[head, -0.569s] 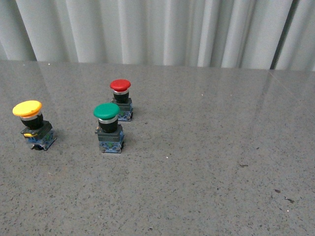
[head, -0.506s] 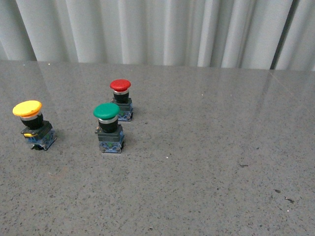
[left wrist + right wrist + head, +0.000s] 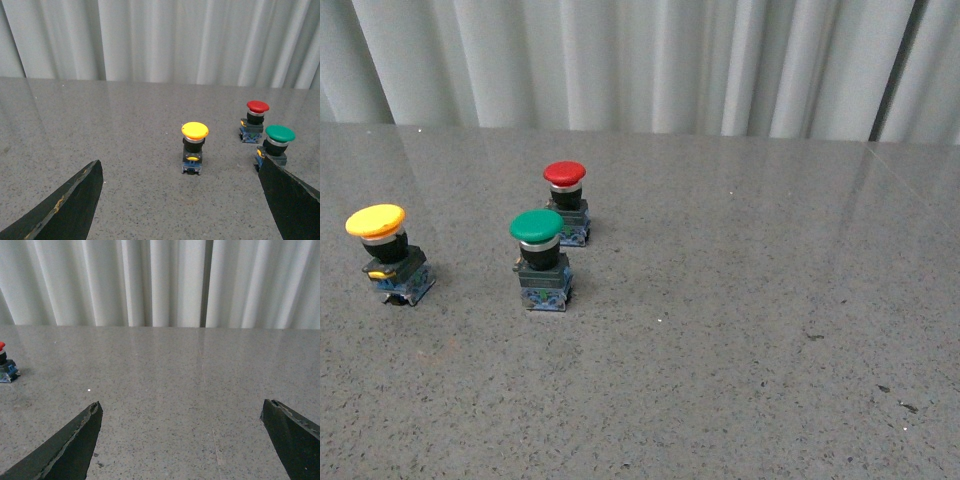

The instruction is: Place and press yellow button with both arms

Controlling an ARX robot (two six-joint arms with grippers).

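The yellow button (image 3: 387, 254) stands upright at the left of the grey table, with a yellow cap, black body and blue base. It also shows in the left wrist view (image 3: 194, 147), ahead of my open left gripper (image 3: 181, 185), whose black fingers (image 3: 75, 200) stand wide apart and empty, short of it. My right gripper (image 3: 181, 420) is open and empty over bare table, its fingers (image 3: 75, 445) wide apart. Neither arm shows in the front view.
A green-capped button (image 3: 540, 258) stands right of the yellow one, a red-capped button (image 3: 566, 203) behind it; both show in the left wrist view (image 3: 276, 144) (image 3: 254, 121). The red one's edge shows in the right wrist view (image 3: 5, 367). A white curtain (image 3: 640, 60) backs the table.
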